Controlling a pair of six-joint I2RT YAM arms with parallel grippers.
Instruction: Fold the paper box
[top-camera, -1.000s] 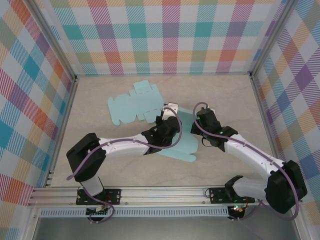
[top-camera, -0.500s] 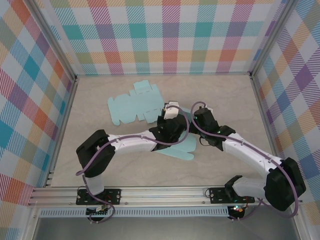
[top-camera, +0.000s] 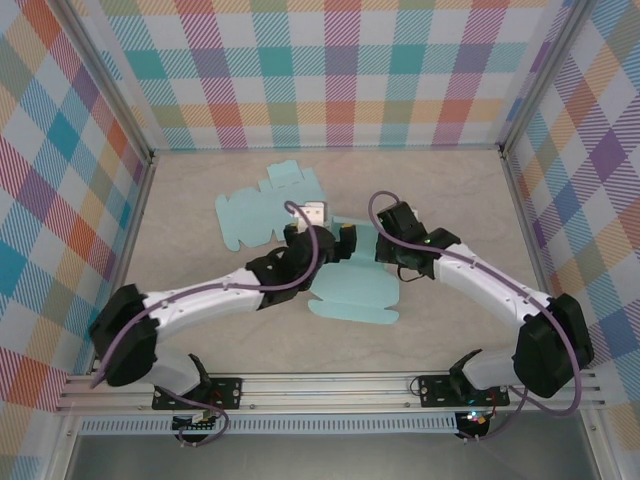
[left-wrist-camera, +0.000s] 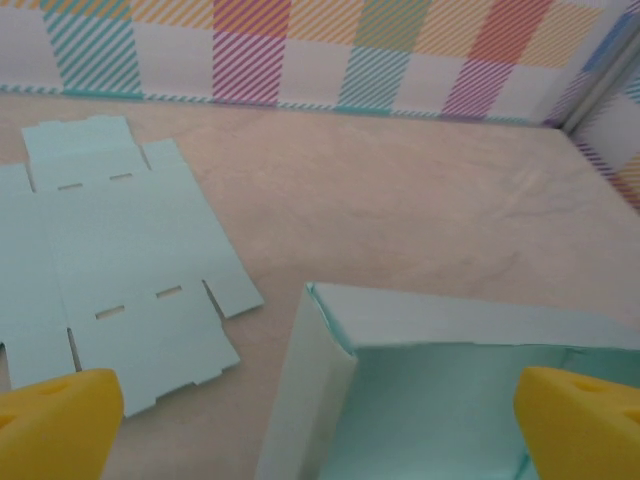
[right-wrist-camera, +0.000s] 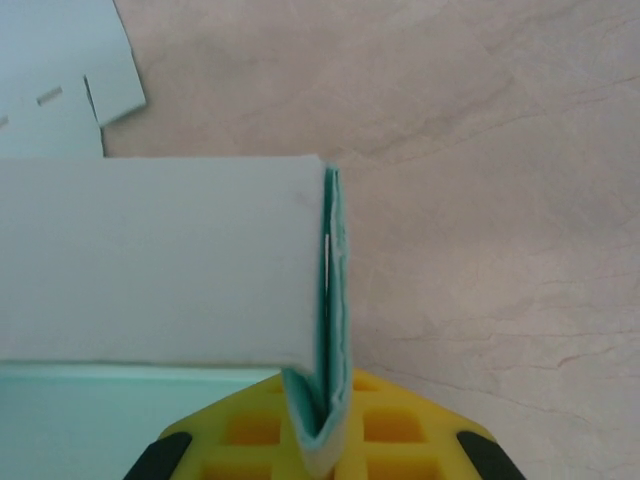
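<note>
On the worktop: a half-folded paper box held by the right robot arm alone

From above and behind, a pale worktop (top-camera: 450, 190) sits inside bright plaid walls (top-camera: 340, 70). Near its middle lies the paper box (top-camera: 350, 295), light teal and partly folded. Both arms bend inward and meet at its far edge. The left jaws stand spread wide over the box's far left corner and grip nothing. The right jaws are pinched closed on the box's far right side. Behind the box, toward the back wall, a flat sheet (top-camera: 262, 212) of the same teal card lies unfolded.

At the left wrist, two yellow fingertips (left-wrist-camera: 50, 425) sit in the bottom corners, far apart. Between them the paper box (left-wrist-camera: 450, 400) shows a raised wall and an open inside. The flat sheet (left-wrist-camera: 120, 270) lies to the left, apart from the box.

At the right wrist, yellow pads (right-wrist-camera: 400, 430) clamp a doubled-over wall of the paper box (right-wrist-camera: 160, 260), seen edge-on. A corner of the flat sheet (right-wrist-camera: 50, 60) shows at top left. Bare worktop (right-wrist-camera: 500, 200) lies to the right.
</note>
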